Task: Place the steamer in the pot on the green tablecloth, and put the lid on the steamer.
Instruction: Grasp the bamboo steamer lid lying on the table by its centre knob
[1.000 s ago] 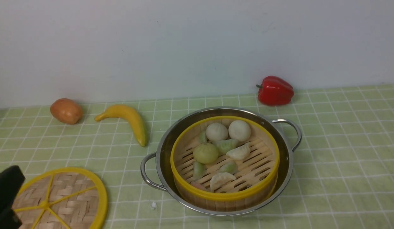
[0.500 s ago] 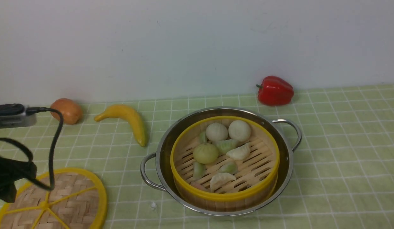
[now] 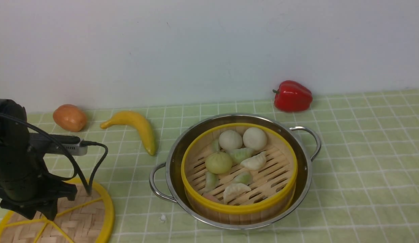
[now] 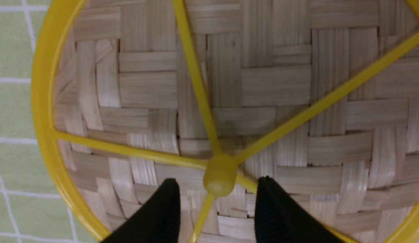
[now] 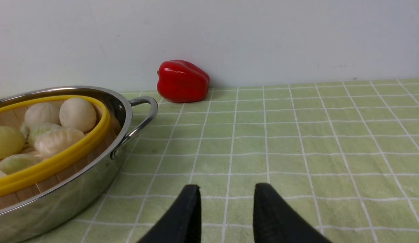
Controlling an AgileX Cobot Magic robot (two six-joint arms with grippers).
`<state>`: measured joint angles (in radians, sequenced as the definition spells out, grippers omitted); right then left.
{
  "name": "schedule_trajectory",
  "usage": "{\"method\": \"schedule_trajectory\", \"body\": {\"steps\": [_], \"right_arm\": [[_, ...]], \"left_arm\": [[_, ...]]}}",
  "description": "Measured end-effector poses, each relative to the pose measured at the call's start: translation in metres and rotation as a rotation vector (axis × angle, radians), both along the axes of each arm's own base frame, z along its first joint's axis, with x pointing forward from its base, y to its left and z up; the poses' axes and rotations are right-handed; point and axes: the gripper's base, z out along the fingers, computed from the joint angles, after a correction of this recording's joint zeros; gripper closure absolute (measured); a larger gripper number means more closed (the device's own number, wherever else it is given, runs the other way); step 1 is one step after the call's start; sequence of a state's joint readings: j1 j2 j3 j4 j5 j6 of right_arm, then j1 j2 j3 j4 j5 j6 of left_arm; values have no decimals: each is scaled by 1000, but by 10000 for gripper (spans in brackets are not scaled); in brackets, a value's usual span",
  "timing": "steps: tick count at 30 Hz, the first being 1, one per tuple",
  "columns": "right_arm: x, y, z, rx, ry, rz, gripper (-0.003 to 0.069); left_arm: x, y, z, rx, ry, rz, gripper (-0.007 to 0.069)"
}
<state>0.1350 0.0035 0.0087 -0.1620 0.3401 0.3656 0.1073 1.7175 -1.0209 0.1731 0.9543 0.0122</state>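
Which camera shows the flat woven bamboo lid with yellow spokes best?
The left wrist view: the lid fills it from close above, weave and hub clear. The front view shows only part, cropped and partly behind the left arm. The right wrist view misses it.

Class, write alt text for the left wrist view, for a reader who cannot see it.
The left gripper is open, its black fingertips on either side of the yellow centre hub of the lid. The woven bamboo lid lies on the green tablecloth.
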Motion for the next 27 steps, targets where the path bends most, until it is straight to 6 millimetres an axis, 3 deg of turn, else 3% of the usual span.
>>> {"method": "schedule_trajectory", "body": {"steps": [9,16,23,27], "right_arm": [[0,0,0,1,0,0,419],[0,0,0,1,0,0,419],[0,0,0,1,0,0,419],[0,0,0,1,0,0,419]], "left_arm": [[3,-1,-7,-11,3,4,332],[7,-1,-23,-29,57,18,337],[5,0,-23,-19,83,23,513],[5,0,-22,-17,95,24,508]]}}
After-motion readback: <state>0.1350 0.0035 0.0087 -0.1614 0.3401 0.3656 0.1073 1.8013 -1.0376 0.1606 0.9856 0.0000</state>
